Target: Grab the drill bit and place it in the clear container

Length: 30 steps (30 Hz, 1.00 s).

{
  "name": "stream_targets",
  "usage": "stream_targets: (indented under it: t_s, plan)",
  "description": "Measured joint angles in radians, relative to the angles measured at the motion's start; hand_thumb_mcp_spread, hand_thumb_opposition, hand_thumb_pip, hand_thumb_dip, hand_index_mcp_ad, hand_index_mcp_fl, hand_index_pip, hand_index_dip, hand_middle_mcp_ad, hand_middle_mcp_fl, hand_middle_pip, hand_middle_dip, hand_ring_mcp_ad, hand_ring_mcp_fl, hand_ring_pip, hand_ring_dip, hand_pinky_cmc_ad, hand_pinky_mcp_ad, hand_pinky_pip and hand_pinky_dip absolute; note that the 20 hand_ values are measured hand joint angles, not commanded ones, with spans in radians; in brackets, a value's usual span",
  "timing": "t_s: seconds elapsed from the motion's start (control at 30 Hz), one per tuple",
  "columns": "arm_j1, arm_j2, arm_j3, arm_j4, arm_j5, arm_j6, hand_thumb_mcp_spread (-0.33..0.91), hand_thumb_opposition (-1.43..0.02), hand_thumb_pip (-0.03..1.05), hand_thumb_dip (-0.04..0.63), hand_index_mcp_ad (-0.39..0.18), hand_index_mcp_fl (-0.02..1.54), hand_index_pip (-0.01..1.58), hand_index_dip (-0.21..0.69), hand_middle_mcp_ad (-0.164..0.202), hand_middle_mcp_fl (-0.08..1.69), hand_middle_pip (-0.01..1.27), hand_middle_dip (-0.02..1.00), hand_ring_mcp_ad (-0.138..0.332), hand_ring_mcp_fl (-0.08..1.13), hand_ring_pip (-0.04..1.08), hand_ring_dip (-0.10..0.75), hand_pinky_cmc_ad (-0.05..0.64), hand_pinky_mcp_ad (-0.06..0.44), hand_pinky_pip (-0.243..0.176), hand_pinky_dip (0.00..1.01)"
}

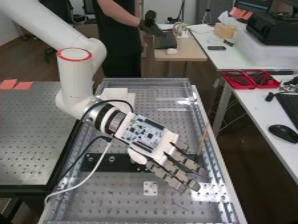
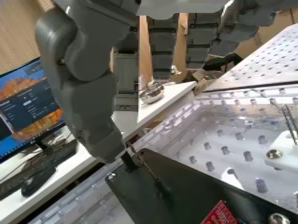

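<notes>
In the high view the hand [image 1: 148, 135] is over the perforated bench, its fingers straight and pointing toward the bench's near right side, with nothing visibly gripped. A thin brown rod [image 1: 202, 142] slants beside the fingers, near the right rail; whether it is the drill bit I cannot tell. In the wrist view the open hand [image 2: 86, 90] has its thumb tip close to a thin dark rod [image 2: 148, 167], possibly the drill bit, over a black plate; touching or apart is unclear. Clear walls [image 1: 146, 80] edge the bench top; whether these are the clear container I cannot tell.
A black bar [image 1: 110, 162] crosses the bench under the hand, and a small white plate [image 1: 151, 188] lies nearer. Orange pads lie at the far left. Cables hang beside the arm. Red trays [image 1: 249, 79] and a mouse [image 1: 284, 133] are on the right table.
</notes>
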Motion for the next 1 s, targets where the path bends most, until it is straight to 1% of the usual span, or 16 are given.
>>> stream_targets:
  t_s: [0.13, 0.23, 0.43, 1.0]
  plan:
    - [0.002, -0.005, 0.001, -0.004, -0.002, -0.001, 0.59, -0.92, 0.49, 0.302, -0.075, 0.42, 1.26, 0.44, 0.075, 0.18, 0.11, 0.19, 0.168, 0.09, 0.11, 0.007, 0.19, 0.086, -0.098, 0.13]
    - [0.002, -0.009, 0.002, -0.006, -0.003, 0.0, 0.59, -0.92, 0.49, 0.302, -0.089, 0.45, 1.28, 0.428, 0.077, 0.18, 0.11, 0.19, 0.171, 0.09, 0.11, 0.007, 0.194, 0.086, -0.098, 0.13]
    - [0.002, -0.014, 0.004, -0.008, -0.004, -0.002, 0.62, -0.92, 0.49, 0.302, -0.113, 0.45, 1.3, 0.429, 0.075, 0.18, 0.11, 0.19, 0.171, 0.09, 0.11, 0.007, 0.19, 0.086, -0.098, 0.13]
    - [-0.004, -0.026, 0.023, -0.017, -0.017, -0.01, 0.63, -0.92, 0.49, 0.302, -0.112, 0.49, 1.31, 0.426, 0.075, 0.18, 0.11, 0.19, 0.164, 0.1, 0.11, 0.009, 0.188, 0.091, -0.101, 0.14]
